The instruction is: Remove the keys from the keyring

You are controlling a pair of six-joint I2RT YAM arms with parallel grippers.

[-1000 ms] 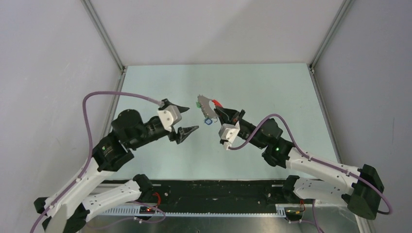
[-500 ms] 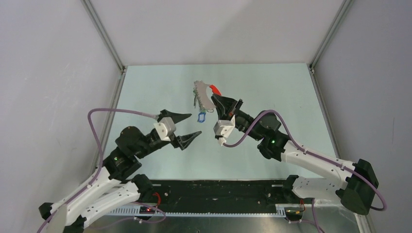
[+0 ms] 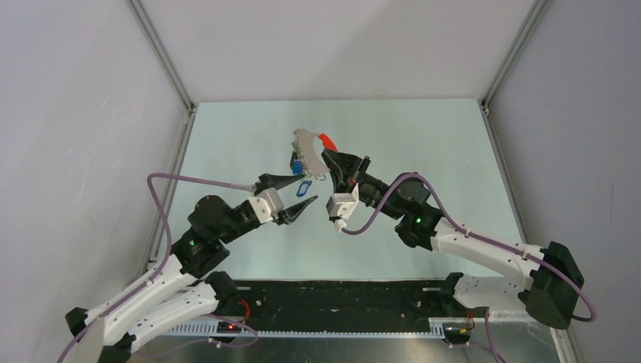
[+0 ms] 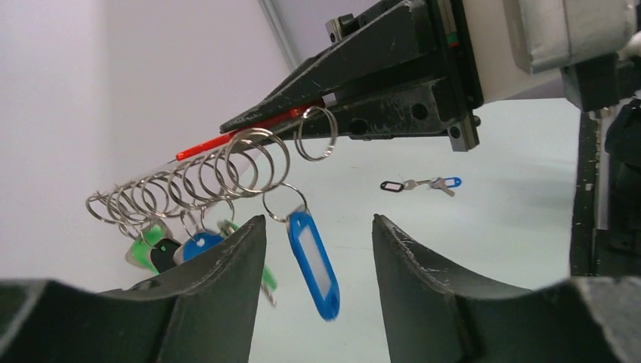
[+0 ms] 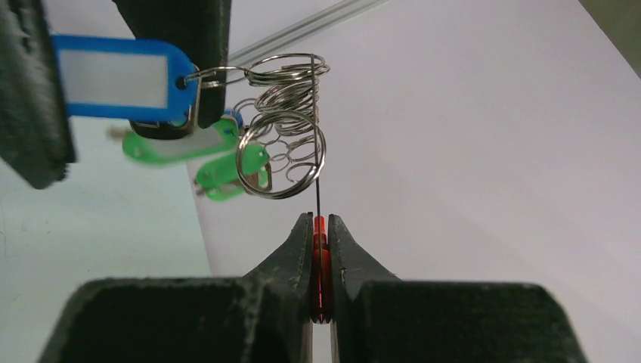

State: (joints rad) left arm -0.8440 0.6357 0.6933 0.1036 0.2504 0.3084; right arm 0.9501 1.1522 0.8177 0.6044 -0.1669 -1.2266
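My right gripper (image 5: 320, 219) is shut on the red band (image 5: 320, 257) of the keyring (image 5: 291, 121) and holds it in the air above the table. Several silver rings are lined up along the edge of its flat grey plate. Green-capped keys (image 5: 219, 178) and a blue tag (image 5: 113, 78) with a white label hang from them. My left gripper (image 4: 318, 219) is open just below the keyring (image 4: 227, 170). The blue tag (image 4: 314, 265) dangles between its fingers, touching neither. From above, the left gripper (image 3: 305, 189) sits just left of the right gripper (image 3: 330, 159), under the keyring (image 3: 308, 144).
A separate small cluster of keys (image 4: 423, 184) with a blue and a black tag lies on the pale green table (image 3: 423, 136) beyond the grippers. Grey walls and metal frame posts (image 3: 162, 57) close in the workspace on three sides.
The right gripper has lifted the keyring up and slightly left. The left gripper has moved slightly down under it, its jaws now either side of the blue tag and slightly narrower.
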